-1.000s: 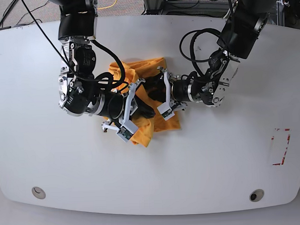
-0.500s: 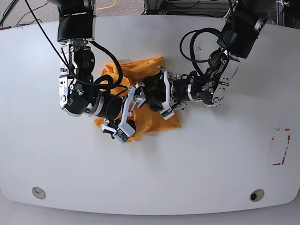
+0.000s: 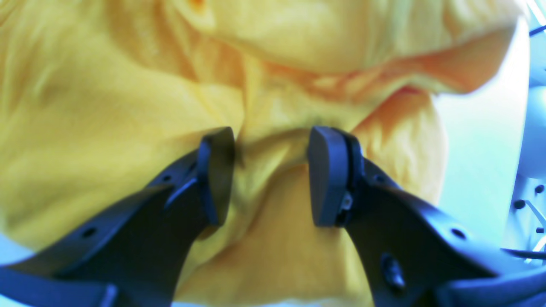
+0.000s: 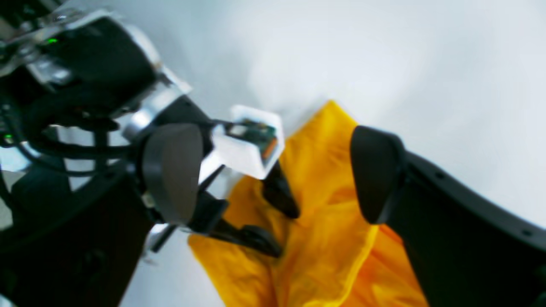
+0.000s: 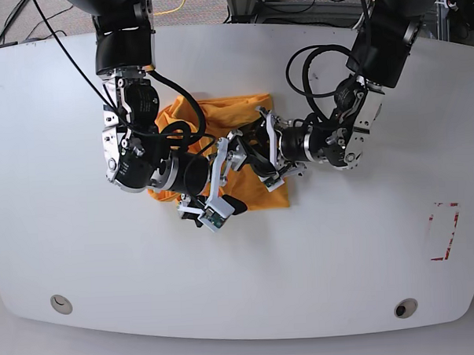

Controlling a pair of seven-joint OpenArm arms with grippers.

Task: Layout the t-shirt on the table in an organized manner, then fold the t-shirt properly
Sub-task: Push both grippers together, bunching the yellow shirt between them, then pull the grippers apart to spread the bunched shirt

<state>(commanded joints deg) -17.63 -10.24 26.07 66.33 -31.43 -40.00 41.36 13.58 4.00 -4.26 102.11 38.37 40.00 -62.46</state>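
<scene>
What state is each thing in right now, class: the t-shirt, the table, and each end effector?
t-shirt: bunched and wrinkled on the table, not laid flat, not folded.
table: glossy white, carrying the shirt near its middle.
left end effector: jaws apart, a ridge of shirt cloth between the pads, not clamped.
right end effector: jaws wide apart, nothing gripped; shirt and table visible between them.

The t-shirt [image 5: 233, 115] is soft, wrinkled orange-yellow cloth; the table [image 5: 319, 252] is smooth, glossy white.
</scene>
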